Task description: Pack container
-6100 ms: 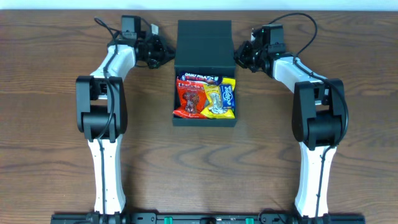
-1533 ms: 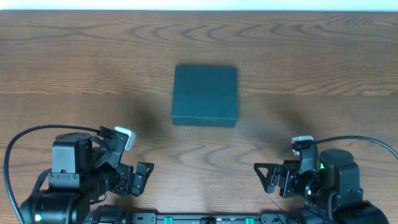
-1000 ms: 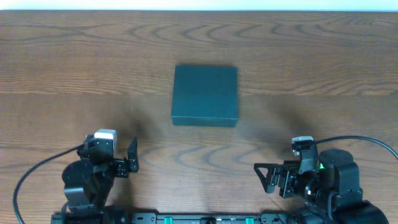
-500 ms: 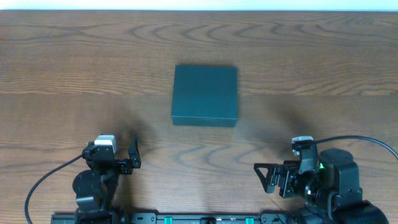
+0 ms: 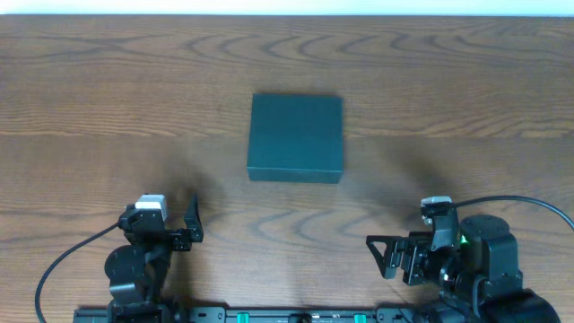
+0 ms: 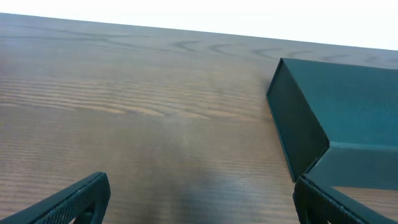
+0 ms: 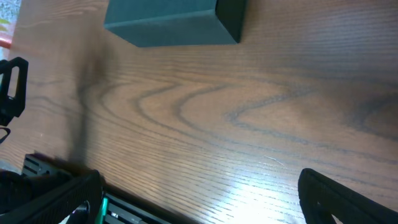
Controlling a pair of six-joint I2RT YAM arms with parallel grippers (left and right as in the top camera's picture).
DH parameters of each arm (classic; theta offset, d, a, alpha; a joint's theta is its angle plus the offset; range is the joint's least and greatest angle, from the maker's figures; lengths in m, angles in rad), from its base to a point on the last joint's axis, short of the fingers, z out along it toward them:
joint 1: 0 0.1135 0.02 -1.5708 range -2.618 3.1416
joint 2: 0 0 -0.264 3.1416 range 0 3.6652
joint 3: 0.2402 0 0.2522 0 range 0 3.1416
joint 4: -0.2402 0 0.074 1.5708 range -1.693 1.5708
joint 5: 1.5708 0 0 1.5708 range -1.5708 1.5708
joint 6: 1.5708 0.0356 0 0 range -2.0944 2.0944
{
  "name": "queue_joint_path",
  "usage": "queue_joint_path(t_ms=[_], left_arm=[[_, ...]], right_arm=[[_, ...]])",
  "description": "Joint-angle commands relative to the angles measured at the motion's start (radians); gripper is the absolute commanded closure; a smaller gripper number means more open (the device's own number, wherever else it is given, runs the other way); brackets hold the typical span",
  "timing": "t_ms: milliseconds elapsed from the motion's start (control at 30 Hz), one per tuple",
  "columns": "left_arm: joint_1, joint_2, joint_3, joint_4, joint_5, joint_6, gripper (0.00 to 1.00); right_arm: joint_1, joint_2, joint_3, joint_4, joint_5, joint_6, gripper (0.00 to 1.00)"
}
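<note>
Container sat on the wooden table, centred left-to-right and toward the far half, lid flap down flat, nothing of the inside showing. Both arms were folded in at the near edge, well apart from it. Left gripper pointed toward the far side; in the left wrist view its two fingers were spread wide, one tip in each bottom corner, bare table between them, left gripper holding nothing and touching nothing. In the same view the container lay ahead and to the right, one corner toward the camera, clear of the fingers. Right gripper pointed sideways toward the table's middle, jaws also spread, nothing between them. The right wrist view showed the right gripper with its finger tips in the bottom corners, only wood grain in the gap, and the container at the top edge, well apart from the fingers. Cannot tell from any view whether the lid was latched or just resting shut.
</note>
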Motion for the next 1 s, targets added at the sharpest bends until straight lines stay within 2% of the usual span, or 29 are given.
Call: queue_joint_path(t_ms=[0,467,600,700,833,967], left_arm=[[0.004,-0.009,-0.023,0.0,-0.007,-0.005,0.05],[0.004,-0.009,-0.023,0.0,-0.007,-0.005,0.05],[0.004,-0.009,-0.023,0.0,-0.007,-0.005,0.05],[0.004,-0.009,-0.023,0.0,-0.007,-0.005,0.05],[0.004,-0.009,-0.023,0.0,-0.007,-0.005,0.05],[0.004,-0.009,-0.023,0.0,-0.007,-0.005,0.05]], right_arm=[[0.008,-0.003,-0.003,0.001,0.0,0.006,0.01],[0.008,-0.003,-0.003,0.001,-0.001,0.006,0.01],[0.021,-0.098,-0.016,0.033,0.2,-0.045,0.01],[0.021,-0.213,-0.095,0.119,0.291,-0.09,0.01],[0.021,-0.324,-0.245,0.233,0.293,-0.154,0.01],[0.021,-0.429,-0.408,0.341,0.29,-0.151,0.01]])
